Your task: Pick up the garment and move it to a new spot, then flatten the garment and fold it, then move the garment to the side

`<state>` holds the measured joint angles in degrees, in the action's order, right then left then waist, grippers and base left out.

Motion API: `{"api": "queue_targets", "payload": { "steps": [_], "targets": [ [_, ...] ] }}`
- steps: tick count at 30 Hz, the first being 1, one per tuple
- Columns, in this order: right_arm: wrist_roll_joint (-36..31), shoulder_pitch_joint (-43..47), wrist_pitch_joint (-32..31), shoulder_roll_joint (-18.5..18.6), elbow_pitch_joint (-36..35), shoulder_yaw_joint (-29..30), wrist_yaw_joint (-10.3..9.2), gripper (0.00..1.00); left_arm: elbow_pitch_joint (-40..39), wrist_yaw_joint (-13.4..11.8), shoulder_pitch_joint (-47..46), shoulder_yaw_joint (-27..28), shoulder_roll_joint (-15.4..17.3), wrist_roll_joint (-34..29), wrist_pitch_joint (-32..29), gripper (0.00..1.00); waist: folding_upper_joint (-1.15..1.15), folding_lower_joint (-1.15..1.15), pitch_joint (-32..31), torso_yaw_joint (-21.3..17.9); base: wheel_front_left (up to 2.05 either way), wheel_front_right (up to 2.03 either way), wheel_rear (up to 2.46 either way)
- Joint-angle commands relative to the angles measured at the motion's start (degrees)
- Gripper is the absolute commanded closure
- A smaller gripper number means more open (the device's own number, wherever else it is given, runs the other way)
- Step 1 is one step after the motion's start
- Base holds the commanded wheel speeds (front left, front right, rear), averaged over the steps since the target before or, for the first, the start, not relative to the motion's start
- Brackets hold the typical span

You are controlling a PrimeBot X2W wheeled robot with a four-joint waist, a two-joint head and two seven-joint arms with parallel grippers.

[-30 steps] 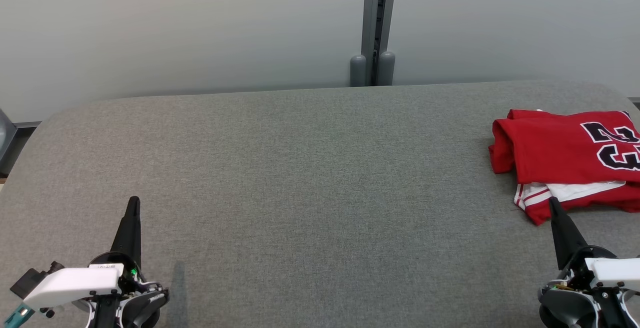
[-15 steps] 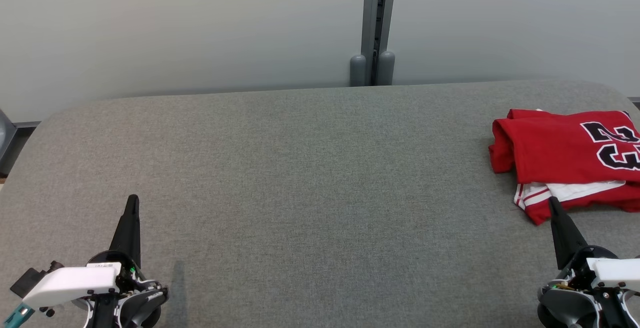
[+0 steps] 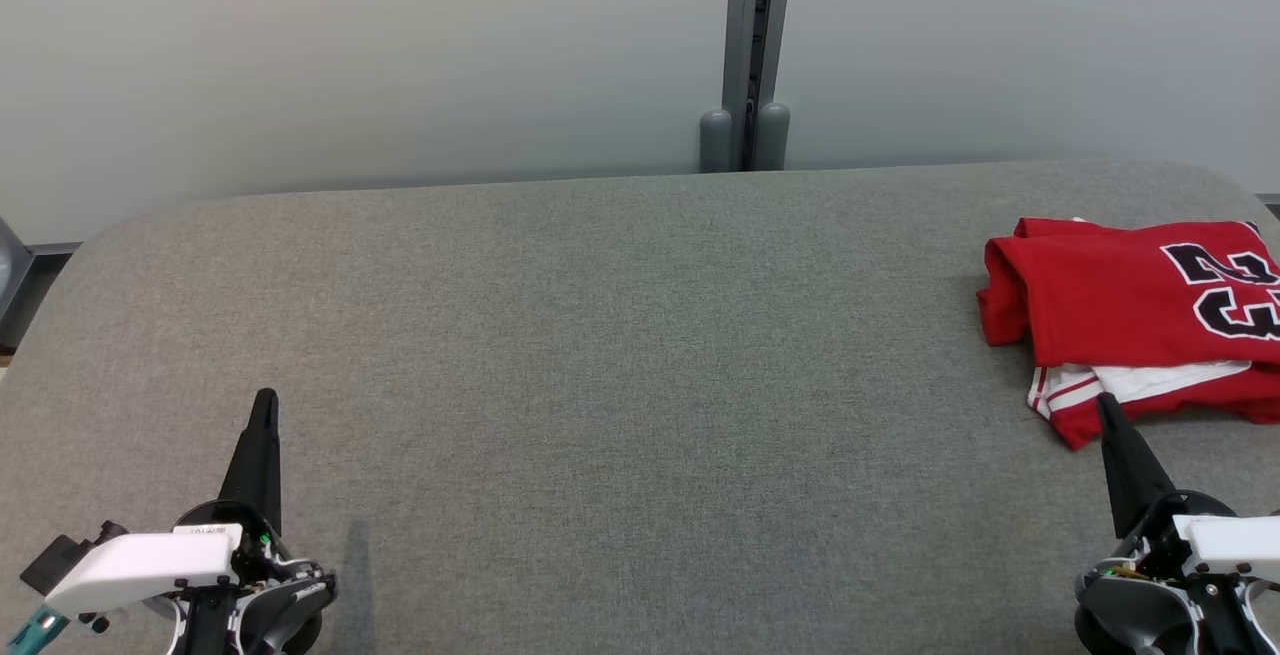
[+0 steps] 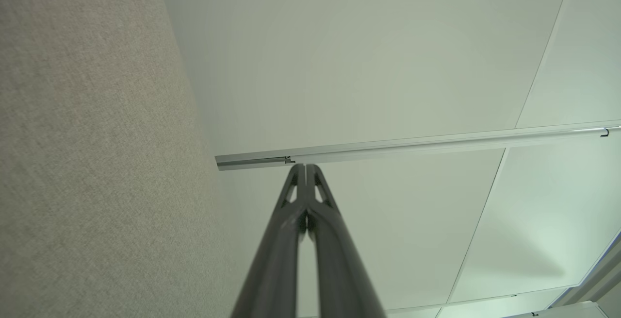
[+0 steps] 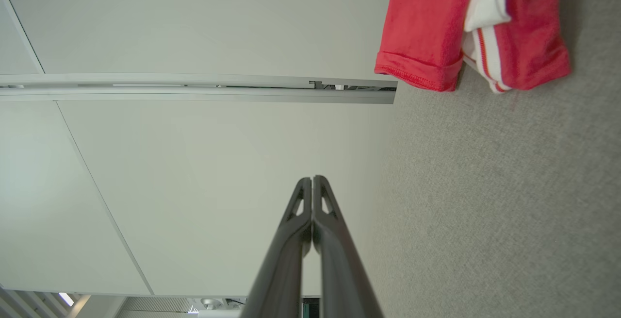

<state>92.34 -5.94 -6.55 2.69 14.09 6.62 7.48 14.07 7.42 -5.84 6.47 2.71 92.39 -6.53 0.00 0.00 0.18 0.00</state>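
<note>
The garment, a red jersey with white trim and black numerals, lies folded at the right edge of the grey table. In the right wrist view the garment shows at the top, well beyond the fingertips. My right gripper is shut and holds nothing; its tip points at the jersey's near hem, and I cannot tell if it touches. In its own view the right gripper has both fingers pressed together. My left gripper rests at the lower left, shut and empty, far from the jersey. The left gripper shows its fingers meeting.
A pale wall stands behind the table, with a grey vertical post at its middle. The table's far edge is rounded at both corners. A wide stretch of bare grey cloth lies between the two grippers.
</note>
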Motion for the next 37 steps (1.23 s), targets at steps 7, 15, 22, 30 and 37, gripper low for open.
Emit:
{"api": "queue_targets", "payload": {
  "steps": [7,15,22,30,37],
  "targets": [
    [0.10,-0.50,-0.22,0.26,-0.17,0.06,0.02,1.00,0.04,0.18,-0.81,0.22,0.32,0.06,-0.20,1.00,0.00,0.00,0.00,0.00,0.00,0.00,0.00],
    [0.11,-0.50,-0.21,0.26,-0.17,0.06,0.02,1.00,0.03,0.18,-0.81,0.22,0.32,0.06,-0.20,1.00,0.00,0.00,0.00,0.00,0.00,0.00,0.00],
    [0.12,-0.50,-0.20,0.26,-0.17,0.06,0.02,1.00,0.03,0.18,-0.81,0.22,0.32,0.06,-0.19,1.00,0.00,0.00,0.00,0.00,0.00,0.00,0.00],
    [0.12,-0.50,-0.20,0.26,-0.18,0.05,0.02,1.00,0.03,0.18,-0.81,0.22,0.31,0.06,-0.19,1.00,0.00,0.00,0.00,0.00,0.00,0.00,0.00],
    [0.13,-0.49,-0.19,0.26,-0.18,0.04,0.02,1.00,0.03,0.18,-0.81,0.22,0.31,0.06,-0.19,1.00,0.00,0.00,0.00,0.00,0.00,0.00,0.00]
  ]
}}
